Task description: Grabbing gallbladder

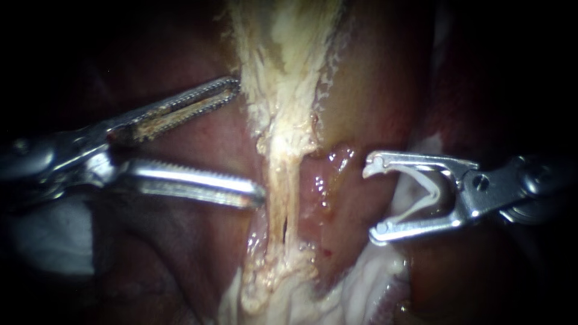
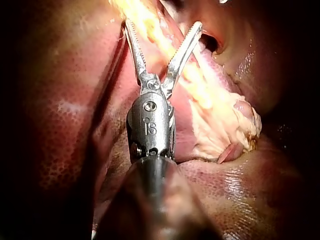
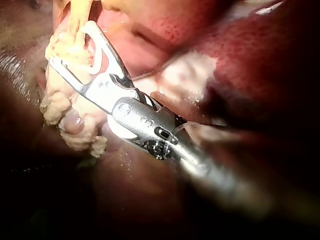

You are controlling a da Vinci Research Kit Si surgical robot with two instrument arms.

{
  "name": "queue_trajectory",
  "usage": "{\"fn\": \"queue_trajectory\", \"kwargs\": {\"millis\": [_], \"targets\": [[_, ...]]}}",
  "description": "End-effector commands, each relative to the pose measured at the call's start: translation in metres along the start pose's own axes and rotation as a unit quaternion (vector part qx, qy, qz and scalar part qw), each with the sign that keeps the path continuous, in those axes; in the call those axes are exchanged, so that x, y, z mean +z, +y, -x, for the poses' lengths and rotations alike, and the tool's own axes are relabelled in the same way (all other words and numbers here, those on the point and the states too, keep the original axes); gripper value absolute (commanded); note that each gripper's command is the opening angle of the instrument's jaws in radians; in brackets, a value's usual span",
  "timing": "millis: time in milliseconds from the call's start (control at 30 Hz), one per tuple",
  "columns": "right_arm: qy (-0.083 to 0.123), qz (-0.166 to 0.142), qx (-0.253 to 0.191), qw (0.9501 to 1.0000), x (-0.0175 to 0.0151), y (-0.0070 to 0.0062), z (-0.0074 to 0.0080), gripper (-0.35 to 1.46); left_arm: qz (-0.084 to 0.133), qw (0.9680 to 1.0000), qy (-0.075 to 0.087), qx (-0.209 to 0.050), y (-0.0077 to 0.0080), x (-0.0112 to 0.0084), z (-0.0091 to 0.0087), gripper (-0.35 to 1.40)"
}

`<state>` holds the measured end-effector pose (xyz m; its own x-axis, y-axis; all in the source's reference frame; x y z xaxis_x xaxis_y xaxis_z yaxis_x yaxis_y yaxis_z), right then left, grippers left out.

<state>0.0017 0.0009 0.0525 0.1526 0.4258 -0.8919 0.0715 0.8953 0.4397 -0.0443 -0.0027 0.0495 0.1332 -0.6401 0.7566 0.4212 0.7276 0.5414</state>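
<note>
A pale, stringy band of tissue runs down the middle of the endoscope view, with moist pink tissue on its right side. My left instrument has long serrated jaws standing wide open; both tips lie at the band's left edge and grip nothing. In the left wrist view those jaws spread around the yellow-white tissue. My right instrument waits to the right of the band, jaws open, with a white V-shaped clip seated inside. In the right wrist view its jaws are beside the pale tissue. I cannot pick out the gallbladder.
Dark red liver lies beside the left instrument and ahead of the right one. White fatty tissue spreads below the band's lower end. A dim pale patch sits under the left shaft.
</note>
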Motion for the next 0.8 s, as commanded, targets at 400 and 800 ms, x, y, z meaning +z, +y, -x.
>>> {"fn": "queue_trajectory", "kwargs": {"millis": [400,800], "targets": [[0.0,-0.001,0.0,1.0,-0.0002,-0.0001,0.0,0.59,0.064,0.994,0.043,-0.078,-0.0001,0.0019,0.0002,0.49],[0.0,-0.001,0.0,1.0,-0.0001,-0.0001,-0.0001,0.59,0.105,0.9833,0.103,-0.107,0.0024,0.0021,-0.0016,-0.35]]}}
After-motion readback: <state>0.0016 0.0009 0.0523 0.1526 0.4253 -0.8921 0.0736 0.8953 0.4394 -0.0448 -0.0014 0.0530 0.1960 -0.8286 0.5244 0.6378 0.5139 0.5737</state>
